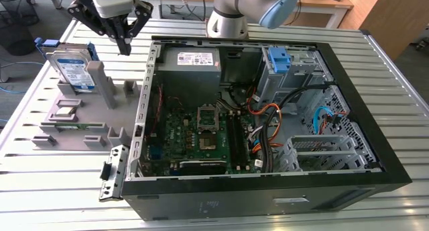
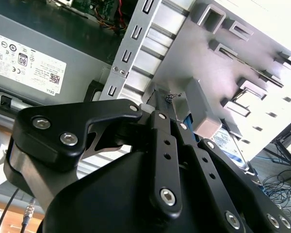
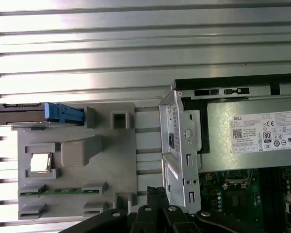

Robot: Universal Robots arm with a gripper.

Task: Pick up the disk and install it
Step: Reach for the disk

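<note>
The disk, a silver drive with a white-and-blue label in a blue bracket, stands on edge in a slot at the far end of the grey fixture plate, at the exterior view's left. The first wrist view shows the disk edge-on, and in the second wrist view a strip of the disk peeks out behind a grey post. My gripper hangs above the table between the disk and the open computer case. In both wrist views the gripper is shut with nothing in it.
The fixture plate also carries a square chip and a memory stick among raised grey posts. Inside the case are a grey power-supply box, a lone blue bracket, the motherboard and loose cables. The table is ribbed metal.
</note>
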